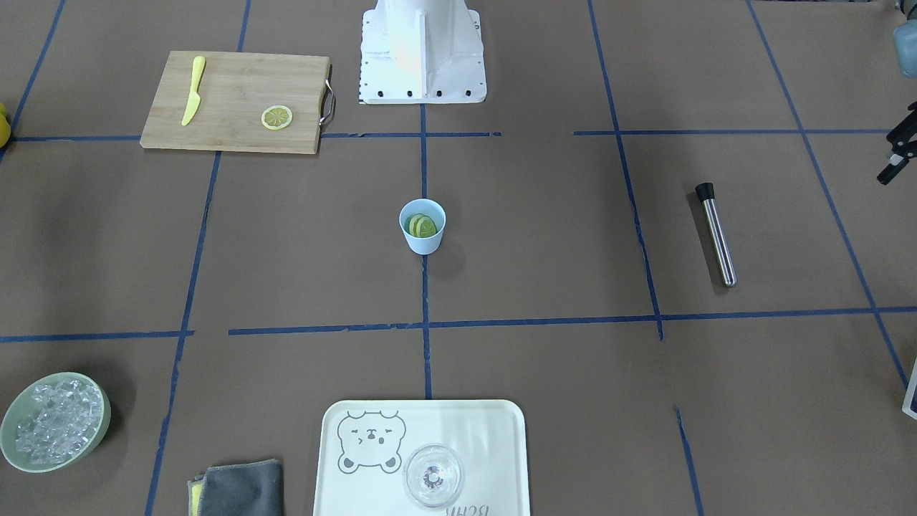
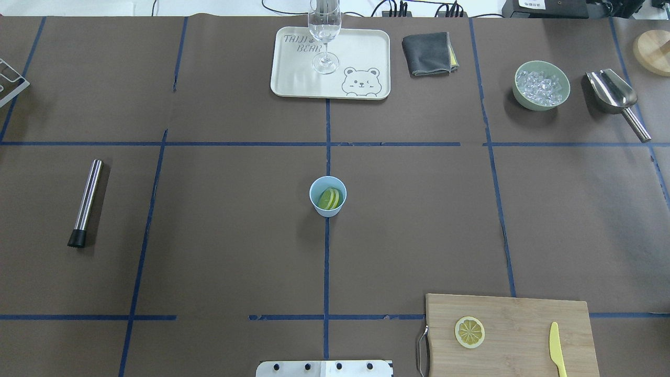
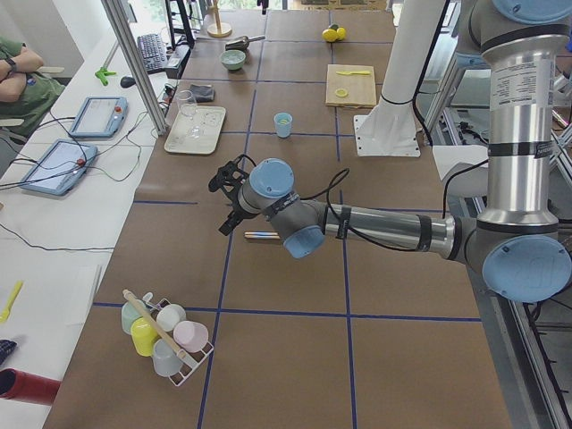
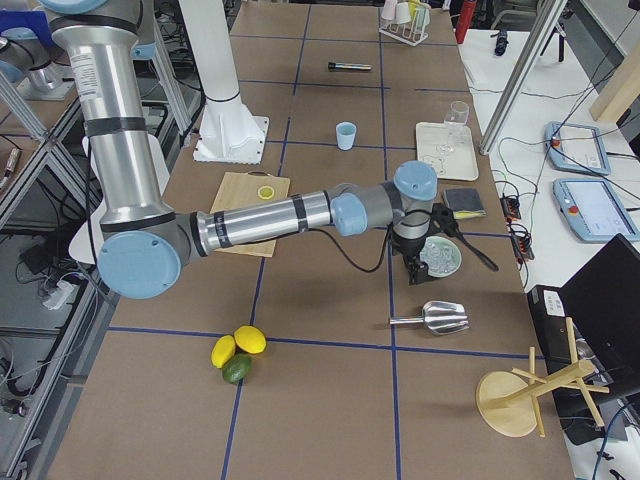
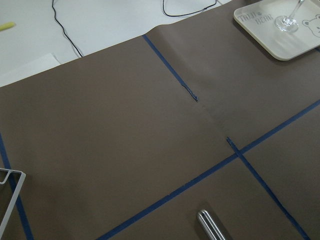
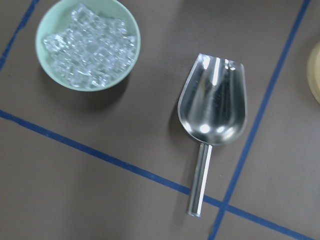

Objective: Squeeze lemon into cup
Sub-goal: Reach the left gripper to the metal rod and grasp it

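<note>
The light-blue cup (image 1: 422, 242) stands at the table's middle, also in the overhead view (image 2: 327, 208). Greenish-yellow citrus slices (image 2: 330, 198) stand on edge inside it. One round lemon slice (image 2: 469, 331) lies on the wooden cutting board (image 2: 523, 319) next to a yellow plastic knife (image 2: 557, 340). My left gripper (image 3: 229, 192) hangs high over the table's left part, near the steel muddler (image 2: 87, 201). My right gripper (image 4: 416, 250) hangs above the steel scoop. Both are far from the cup. Both are open.
A bear tray (image 2: 293, 78) with a clear glass (image 2: 325, 31) stands at the far side, a grey cloth (image 2: 426, 54) beside it. A steel scoop (image 6: 212, 105) lies next to the ice bowl. Whole lemons and a lime (image 4: 238, 352) lie at the right end.
</note>
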{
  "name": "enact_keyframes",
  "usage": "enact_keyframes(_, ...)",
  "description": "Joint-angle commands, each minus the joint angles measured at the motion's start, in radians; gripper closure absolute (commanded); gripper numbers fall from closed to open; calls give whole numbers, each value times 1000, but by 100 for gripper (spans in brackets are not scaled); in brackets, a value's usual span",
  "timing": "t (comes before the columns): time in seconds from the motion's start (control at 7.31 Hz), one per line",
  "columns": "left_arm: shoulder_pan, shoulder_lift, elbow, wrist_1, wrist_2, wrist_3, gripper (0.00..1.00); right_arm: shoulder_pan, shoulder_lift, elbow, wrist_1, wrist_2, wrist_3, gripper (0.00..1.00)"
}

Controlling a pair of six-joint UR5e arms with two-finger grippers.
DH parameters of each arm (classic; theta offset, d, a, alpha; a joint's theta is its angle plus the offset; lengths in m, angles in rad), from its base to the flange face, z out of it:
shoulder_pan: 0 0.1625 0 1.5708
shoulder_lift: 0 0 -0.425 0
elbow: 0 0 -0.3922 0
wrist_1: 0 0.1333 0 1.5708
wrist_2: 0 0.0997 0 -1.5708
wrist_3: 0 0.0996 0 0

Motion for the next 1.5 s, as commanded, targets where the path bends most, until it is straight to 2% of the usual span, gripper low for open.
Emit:
enact_keyframes(0.0, 125, 5, -1, 1, 158, -187, 0, 51, -96, -39, 24, 13, -18, 0)
enact_keyframes(0.27, 274, 3, 5, -1, 290, -492, 29, 57, -97, -31, 36, 21, -4, 0)
enact_keyframes(0.41, 327, 0, 17, 5, 391, -543, 39, 57, -100, -30, 36, 24, -4, 0)
enact_keyframes(0.96, 434, -96, 169, 19, 475, -547, 39, 57, -109, -30, 38, 23, -4, 0)
enact_keyframes(1.23, 486, -103, 172, 19, 478, -588, 39, 57, -110, -30, 38, 23, -6, 0)
enact_keyframes(1.37, 510, -103, 171, 19, 510, -597, 39, 57, -112, -30, 38, 23, -4, 0)
